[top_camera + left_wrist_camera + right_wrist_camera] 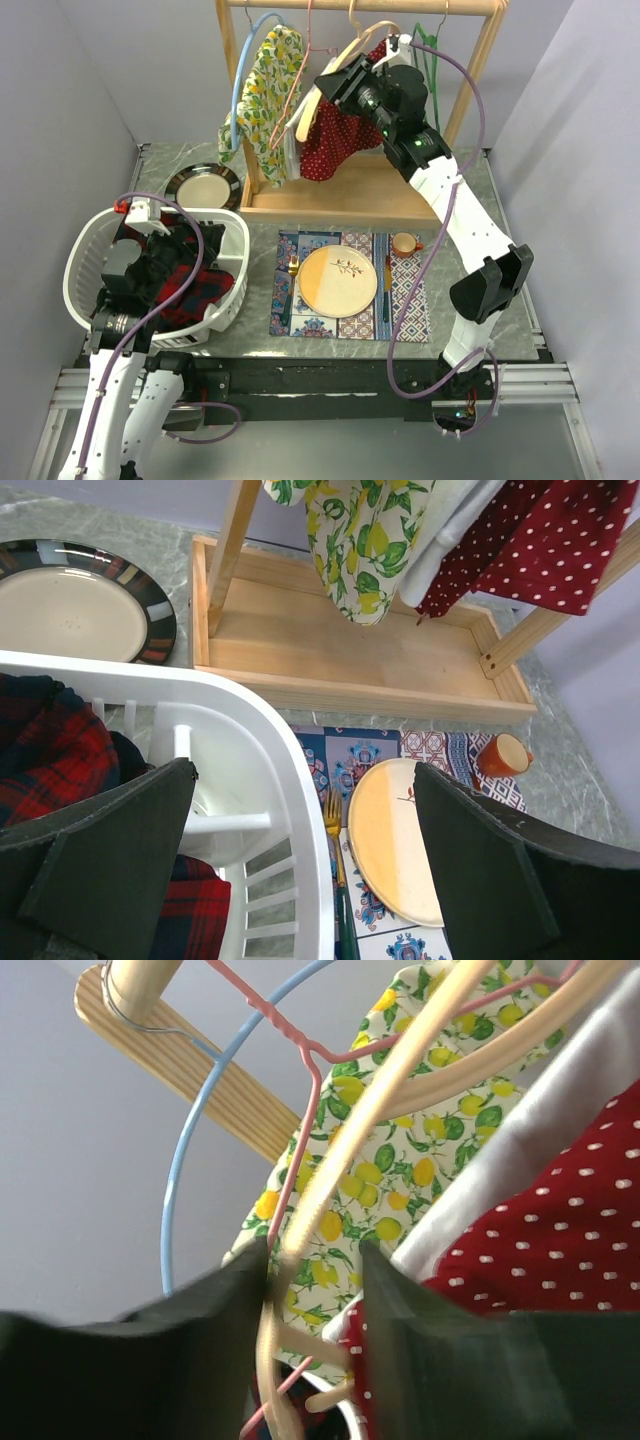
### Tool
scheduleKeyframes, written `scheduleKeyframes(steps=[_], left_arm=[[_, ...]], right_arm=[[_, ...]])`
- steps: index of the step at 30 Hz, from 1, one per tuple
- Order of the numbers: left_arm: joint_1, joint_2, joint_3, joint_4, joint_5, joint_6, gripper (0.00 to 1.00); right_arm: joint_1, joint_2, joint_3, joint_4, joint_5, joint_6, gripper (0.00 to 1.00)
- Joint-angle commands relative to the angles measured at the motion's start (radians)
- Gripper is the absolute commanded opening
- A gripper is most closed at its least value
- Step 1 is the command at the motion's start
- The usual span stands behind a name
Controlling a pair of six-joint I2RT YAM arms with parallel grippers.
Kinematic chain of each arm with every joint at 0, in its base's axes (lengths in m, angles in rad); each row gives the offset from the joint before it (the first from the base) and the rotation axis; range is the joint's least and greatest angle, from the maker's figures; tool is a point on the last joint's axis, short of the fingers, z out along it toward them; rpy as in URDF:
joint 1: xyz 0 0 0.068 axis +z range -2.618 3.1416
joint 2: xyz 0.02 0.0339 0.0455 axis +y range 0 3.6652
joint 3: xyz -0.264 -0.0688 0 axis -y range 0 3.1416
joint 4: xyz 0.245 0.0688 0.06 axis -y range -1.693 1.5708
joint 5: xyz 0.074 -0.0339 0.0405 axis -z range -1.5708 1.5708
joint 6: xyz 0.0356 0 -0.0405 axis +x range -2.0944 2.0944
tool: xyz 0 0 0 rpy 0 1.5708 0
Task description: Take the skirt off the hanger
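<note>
The right pincer (315, 1270) is raised to the wooden rack (345, 200), just under its top rail. Its two dark fingers are seen partly apart, with one arm of the cream hanger (330, 1160) passing between them. The hanger lies against one finger, while a gap is left on the other side, through which lemon-print cloth (400, 1170) shows. No firm clamp on the hanger can be made out. The pincer is therefore taken as open around the hanger, not closed on it.

The skirt (560, 1250), red with white dots, is hung on the rack, right beside the pincer. A white garment (540, 1130) is draped between the skirt and the lemon-print cloth. A pink wire hanger (300, 1110) and a blue one (190, 1160) are hooked over the same rail.

The left pincer (305, 770) is held well away from the rack, over the rim of the white basket (270, 750) on the desk. Its fingers are spread wide and nothing is held between them. A red checked cloth (60, 760) lies in the basket beneath it.
</note>
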Motion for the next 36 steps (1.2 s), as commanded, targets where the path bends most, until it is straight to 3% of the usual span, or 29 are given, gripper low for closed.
scheduleKeyframes(steps=[1, 3, 5, 10, 17, 25, 31, 36], left_arm=[[-0.002, 0.001, -0.005, 0.033, -0.001, 0.019, 0.97], [-0.002, -0.002, -0.004, 0.03, -0.012, 0.019, 0.97], [-0.002, -0.01, -0.005, 0.03, -0.021, 0.017, 0.97], [-0.002, -0.013, -0.002, 0.029, -0.029, 0.019, 0.97], [-0.002, -0.022, -0.007, 0.043, -0.032, 0.014, 0.97], [-0.002, -0.035, 0.053, 0.061, 0.017, -0.012, 0.97], [-0.002, -0.007, 0.145, 0.04, 0.068, -0.007, 0.97], [-0.002, 0.016, 0.197, -0.002, 0.105, 0.021, 0.97]], right_arm=[[0.004, 0.031, 0.072, 0.042, -0.008, 0.001, 0.35], [0.005, 0.035, 0.095, 0.056, -0.009, -0.002, 0.36], [0.002, 0.061, 0.157, 0.033, -0.017, -0.001, 0.46], [0.002, 0.108, 0.208, -0.013, -0.006, 0.016, 0.43], [0.002, 0.088, 0.233, -0.028, -0.025, 0.002, 0.0], [-0.01, -0.009, 0.276, -0.054, 0.032, -0.041, 0.0], [-0.048, -0.06, 0.264, -0.038, -0.047, -0.05, 0.0], [-0.076, -0.109, 0.155, 0.013, -0.175, -0.045, 0.0]])
